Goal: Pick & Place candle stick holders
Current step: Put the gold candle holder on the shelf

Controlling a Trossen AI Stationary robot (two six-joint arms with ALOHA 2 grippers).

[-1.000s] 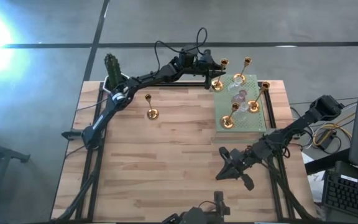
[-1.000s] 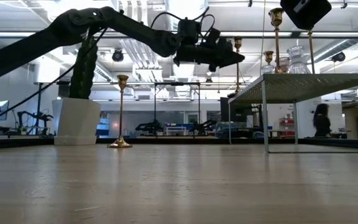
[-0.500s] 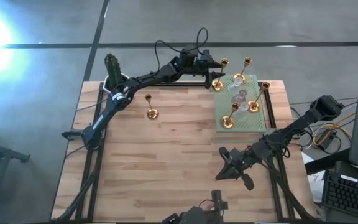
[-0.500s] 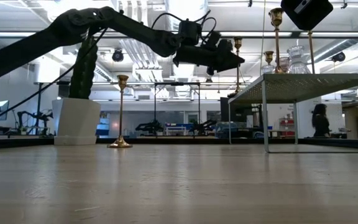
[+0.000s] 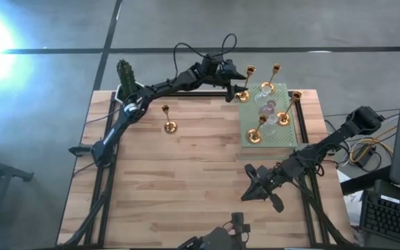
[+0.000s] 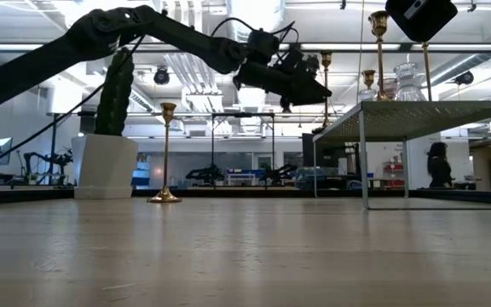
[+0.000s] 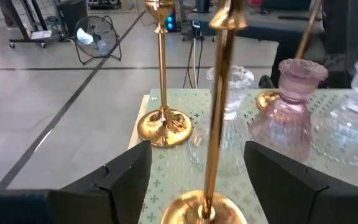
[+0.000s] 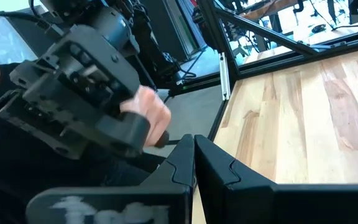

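Note:
Several gold candle stick holders and a few glass ones stand on the green perforated mat at the far right. One tall gold holder stands by its round base on the mat's far left corner. My left gripper is open, one finger on either side of that holder's stem without touching it. Another gold holder stands alone on the wood at the far left. My right gripper is shut on nothing near the table's front right.
A white pot with a cactus stands at the far left corner. In the low view the mat is a raised platform. A pink glass holder and a second gold holder stand close beyond my left fingers. A person's hand shows beyond the table.
My left gripper has opened and let go of the tall gold holder's stem. The holder stays upright on the mat's corner. The gripper has drawn back a little toward the table's left and tipped slightly.

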